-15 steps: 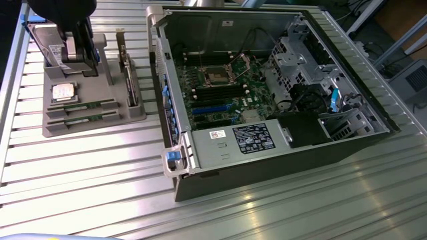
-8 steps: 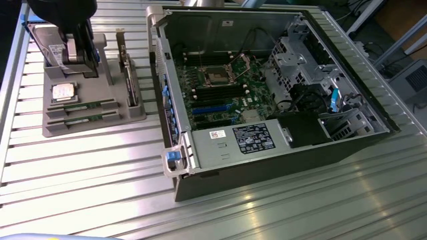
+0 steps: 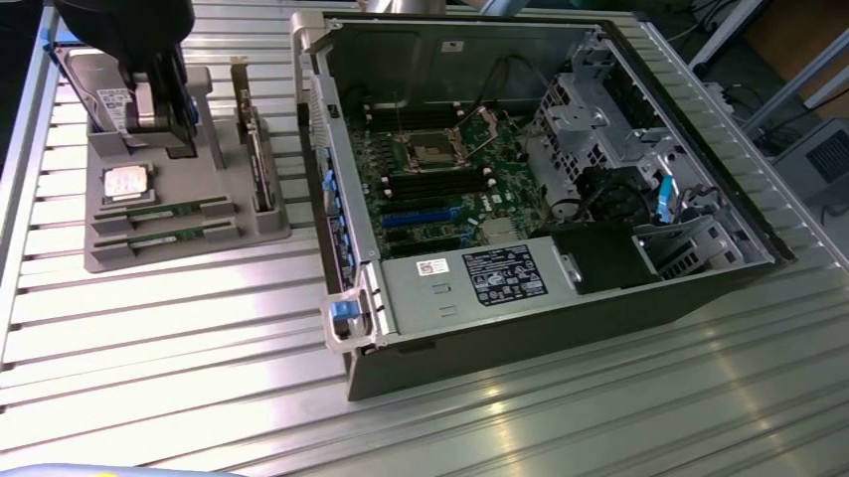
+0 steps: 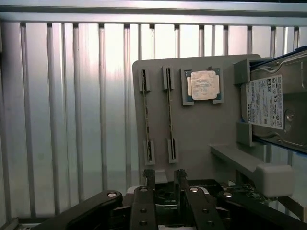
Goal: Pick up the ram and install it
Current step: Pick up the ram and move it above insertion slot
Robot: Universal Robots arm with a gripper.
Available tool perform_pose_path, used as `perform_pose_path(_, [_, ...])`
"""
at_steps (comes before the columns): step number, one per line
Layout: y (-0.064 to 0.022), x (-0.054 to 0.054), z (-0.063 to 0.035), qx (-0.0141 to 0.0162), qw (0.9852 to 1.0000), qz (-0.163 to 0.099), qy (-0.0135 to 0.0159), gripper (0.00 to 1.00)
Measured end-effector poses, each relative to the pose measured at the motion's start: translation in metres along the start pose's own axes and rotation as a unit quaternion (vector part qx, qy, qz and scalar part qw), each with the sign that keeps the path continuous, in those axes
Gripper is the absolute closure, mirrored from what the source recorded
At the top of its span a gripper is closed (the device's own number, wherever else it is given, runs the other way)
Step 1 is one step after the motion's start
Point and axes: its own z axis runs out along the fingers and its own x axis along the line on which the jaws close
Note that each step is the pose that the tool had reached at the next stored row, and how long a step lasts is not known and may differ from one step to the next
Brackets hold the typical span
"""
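On the exterior view's left, we see the gripper (image 3: 170,104) hanging open and empty over the gray holder (image 3: 253,234) on the slatted tabletop (image 3: 159,328). The ram (image 3: 166,211) stands on edge in its slots beside a second stick (image 3: 159,238), likely so its top edge can be pinched. To the right, the computer case (image 3: 531,343) lies open, its motherboard (image 3: 438,169) exposed for installation.

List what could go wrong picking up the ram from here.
1. The ram stands on edge close beside a second stick in the tray; the open gripper might clip both.
2. The expansion card and hard drive stand on the same tray; a skewed descent could brush them.
3. Black cables cross the motherboard in the case and may snag the stick.
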Motion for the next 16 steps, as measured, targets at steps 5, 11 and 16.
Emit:
perform_pose_path(5, [0.0, 0.0003, 0.0024, 0.0, 1.0, 0.0, 0.0, 0.7])
perform_pose_path(11, [0.0001, 0.001, 0.0049, 0.0, 1.0, 0.0, 0.0, 0.7])
perform_pose_path(16, [0.0001, 0.0016, 0.0075, 0.0, 1.0, 0.0, 0.0, 0.7])
